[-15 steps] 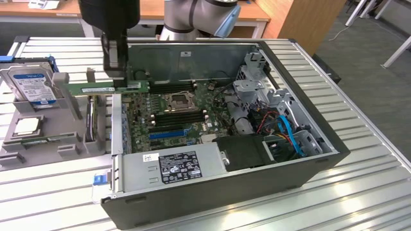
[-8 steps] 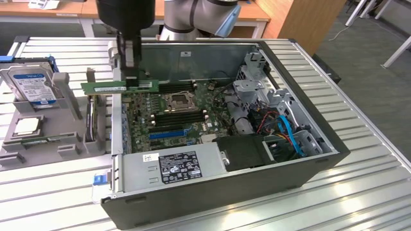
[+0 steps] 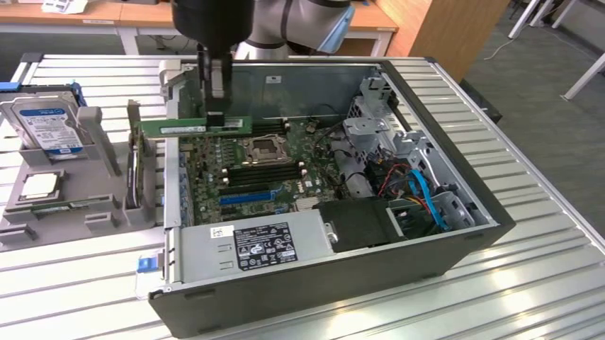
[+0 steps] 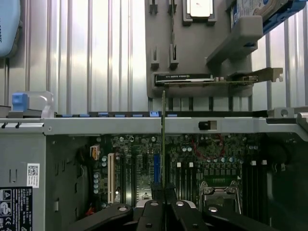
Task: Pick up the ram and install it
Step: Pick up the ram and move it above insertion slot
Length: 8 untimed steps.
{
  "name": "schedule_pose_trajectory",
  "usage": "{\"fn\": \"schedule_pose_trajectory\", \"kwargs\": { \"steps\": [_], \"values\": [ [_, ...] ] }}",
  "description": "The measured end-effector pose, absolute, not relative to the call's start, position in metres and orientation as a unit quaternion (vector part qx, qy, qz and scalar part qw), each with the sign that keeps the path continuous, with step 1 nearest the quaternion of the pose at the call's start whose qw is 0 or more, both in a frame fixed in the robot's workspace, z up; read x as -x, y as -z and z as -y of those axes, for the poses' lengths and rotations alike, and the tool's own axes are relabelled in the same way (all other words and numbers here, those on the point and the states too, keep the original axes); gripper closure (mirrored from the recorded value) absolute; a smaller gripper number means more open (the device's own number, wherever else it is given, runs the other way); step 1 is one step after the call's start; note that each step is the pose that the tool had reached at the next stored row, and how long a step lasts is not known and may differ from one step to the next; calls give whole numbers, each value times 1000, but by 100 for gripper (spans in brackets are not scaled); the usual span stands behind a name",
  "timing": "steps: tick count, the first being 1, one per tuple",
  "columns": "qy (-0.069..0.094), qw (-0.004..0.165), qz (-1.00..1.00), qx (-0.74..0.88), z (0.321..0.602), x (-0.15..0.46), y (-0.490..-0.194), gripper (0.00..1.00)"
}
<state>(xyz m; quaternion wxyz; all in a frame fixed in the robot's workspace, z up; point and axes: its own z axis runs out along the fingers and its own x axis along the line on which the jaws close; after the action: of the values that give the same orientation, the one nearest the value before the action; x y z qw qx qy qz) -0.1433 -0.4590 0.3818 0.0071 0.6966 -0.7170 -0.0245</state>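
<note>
- Claw: pressed together on the ram, pinching it by its upper long edge near the middle. The wrist view confirms this, with the fingers closed on either side of the stick, which appears there edge-on.
- Position of the ram: held level and clear of everything, above the open computer case. It hangs over the case wall on the exterior view's left, with one end reaching in over the motherboard.
- Pick-up: judged complete. The stick is off the grey holder on the bench. A hard drive and an upright card stand in that holder.
- Installation: not done. The long black memory slots beside the processor socket stand empty, and the ram touches none of them.
- Alignment: the stick's length looks roughly parallel to the slots. In the wrist view it sits to one side of the nearest slot pair, not over it.
- Outstanding: carrying the stick over a slot, lowering it and seating it until the end clips hold.
</note>
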Motion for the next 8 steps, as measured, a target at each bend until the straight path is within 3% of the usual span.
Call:
{"fn": "schedule_pose_trajectory", "kwargs": {
  "steps": [8],
  "values": [
    [24, 7, 717, -697, 459, 119, -382, 88]
  ]
}}
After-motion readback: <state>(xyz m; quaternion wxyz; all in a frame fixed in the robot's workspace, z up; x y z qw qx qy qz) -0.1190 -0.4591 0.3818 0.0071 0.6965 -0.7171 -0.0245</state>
